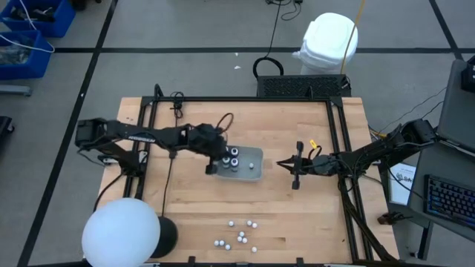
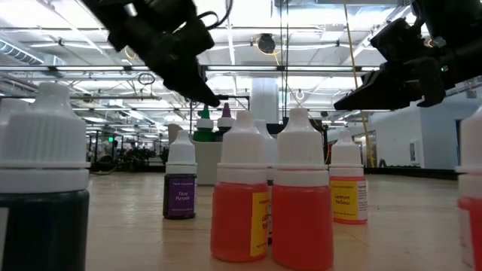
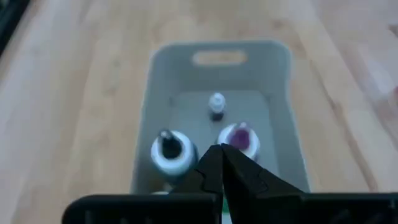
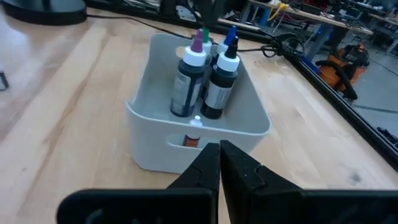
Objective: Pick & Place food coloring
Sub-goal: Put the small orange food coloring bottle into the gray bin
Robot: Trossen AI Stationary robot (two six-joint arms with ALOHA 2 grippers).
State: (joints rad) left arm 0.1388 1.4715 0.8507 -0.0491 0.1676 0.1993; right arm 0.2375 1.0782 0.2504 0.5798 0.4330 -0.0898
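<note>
Two pincers hang over the pale wooden counter [image 1: 193, 208], and both have their fingers pressed together with nothing between them. The left pincer [image 1: 211, 169] sits left of centre in the high view, its tip at the left end of the grey tray [image 1: 251, 176]; its wrist view shows the dark fingers [image 3: 214, 171] meeting in a point above the tray's inside, touching no bottle. The right pincer [image 1: 282, 163] is right of centre, just beside the tray's right end and apart from it, its own fingers [image 4: 217, 165] likewise closed to a point.

The tray is an opaque grey plastic bin, rectangular with rounded corners and a slot handle cut into its end wall. Inside it stand a few larger dark bottles [image 4: 204, 81] with white collars and pointed coloured tips, purple, green and blue, grouped toward the left end. One tiny bottle [image 3: 216, 106] with a white cap stands alone farther along the tray floor.

The remaining food coloring [image 1: 239, 236] lies as a loose scatter of white-capped dots on the counter in the lower middle of the high view, well apart from the tray. In the low view these are small squeezable bottles with ribbed white screw caps: two orange-red ones [image 2: 273, 218] in the middle, a purple-labelled one [image 2: 180, 194] to their left, a yellow-labelled one [image 2: 348, 194] to the right, and a dark one [image 2: 44, 196] at the left edge.
</note>
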